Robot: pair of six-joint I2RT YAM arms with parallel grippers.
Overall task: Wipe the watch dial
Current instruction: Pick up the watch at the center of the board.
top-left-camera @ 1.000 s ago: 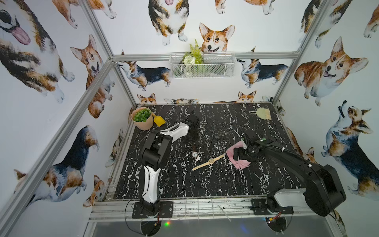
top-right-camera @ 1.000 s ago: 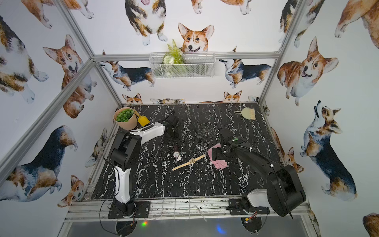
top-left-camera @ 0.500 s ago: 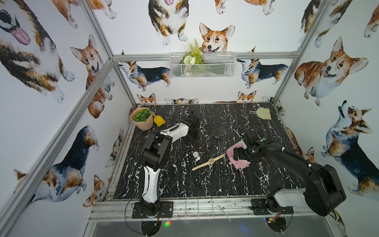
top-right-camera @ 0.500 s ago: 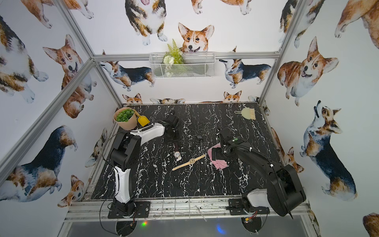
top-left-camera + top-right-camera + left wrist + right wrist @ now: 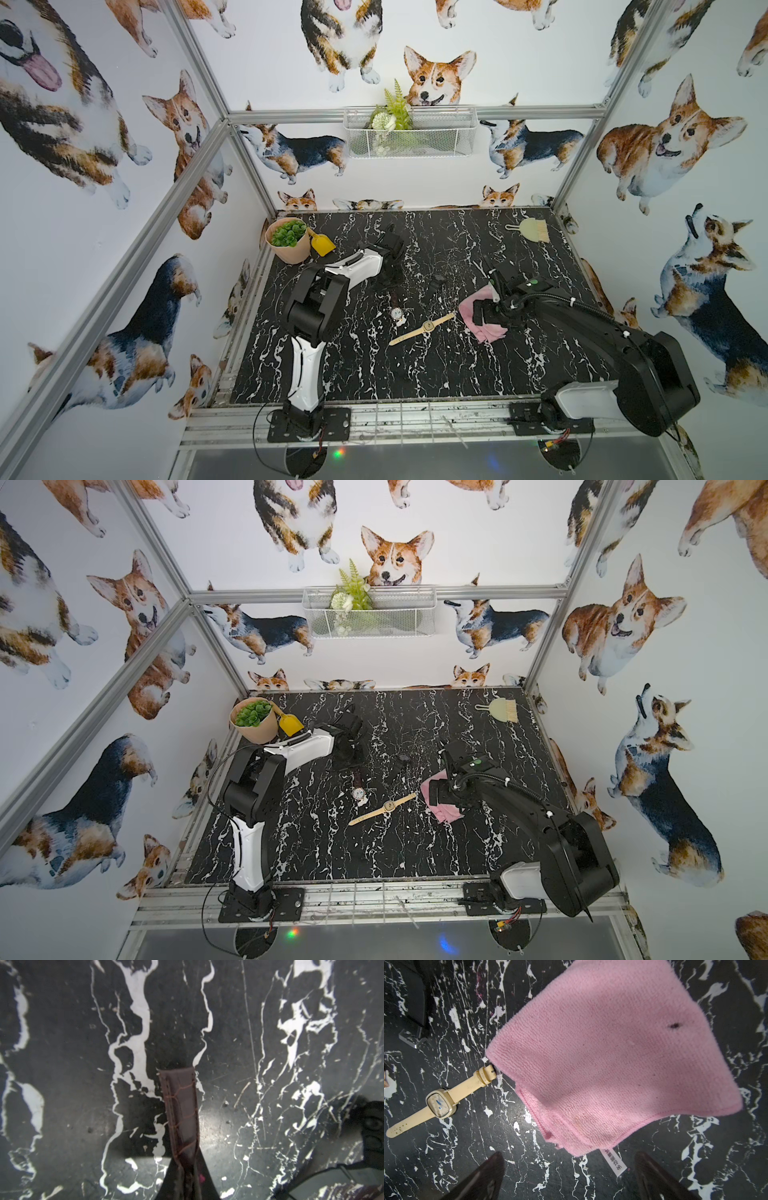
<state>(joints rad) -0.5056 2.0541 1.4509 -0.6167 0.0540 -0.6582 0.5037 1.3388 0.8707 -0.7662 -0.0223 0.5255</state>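
Observation:
A watch with a round white dial [image 5: 396,312] and a brown leather strap [image 5: 180,1109] lies on the black marble table [image 5: 365,365]. My left gripper [image 5: 188,1167] is shut on that strap, low at the table and just behind the dial in both top views [image 5: 347,756]. A cream watch [image 5: 440,1103] lies flat beside a folded pink cloth [image 5: 612,1053], its strap end touching the cloth's edge. My right gripper [image 5: 569,1178] hovers open over the cloth's near edge, with nothing between its fingers [image 5: 483,1176]. In a top view it covers part of the cloth [image 5: 484,328].
A black watch [image 5: 436,282] sits mid-table behind the others. A potted plant [image 5: 289,241] and a yellow scoop [image 5: 322,243] stand at the back left. A small brush [image 5: 530,229] lies at the back right. A wire basket [image 5: 409,133] hangs on the back wall.

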